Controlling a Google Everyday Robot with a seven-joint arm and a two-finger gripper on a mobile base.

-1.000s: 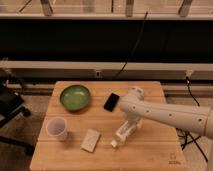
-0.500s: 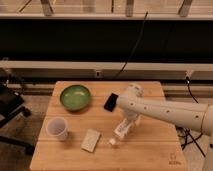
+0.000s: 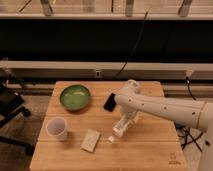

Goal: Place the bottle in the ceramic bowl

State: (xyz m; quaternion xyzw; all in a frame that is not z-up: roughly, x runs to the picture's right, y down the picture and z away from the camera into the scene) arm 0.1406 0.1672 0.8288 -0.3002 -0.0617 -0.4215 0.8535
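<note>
The bottle lay at the tip of the pincer, whose grip could not be told, the ceramic bowl well apart up-left.

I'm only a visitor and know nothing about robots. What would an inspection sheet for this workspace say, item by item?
Surface: light wooden table, level.
Job's things: green ceramic bowl at the back left, nothing seen in it; the bottle is probably the small white thing at the tip of the gripper, well away from the bowl; held or lying, cannot tell.
Clutter: black phone right of the bowl; translucent cup upright at the front left; flat white box right of the cup.
Grippers: one gripper, low over the table's middle, on a white arm reaching in from the right.
Cables: dark cable hanging behind the table; more cables by its right edge.
Surroundings: dark chair on the left.
</note>
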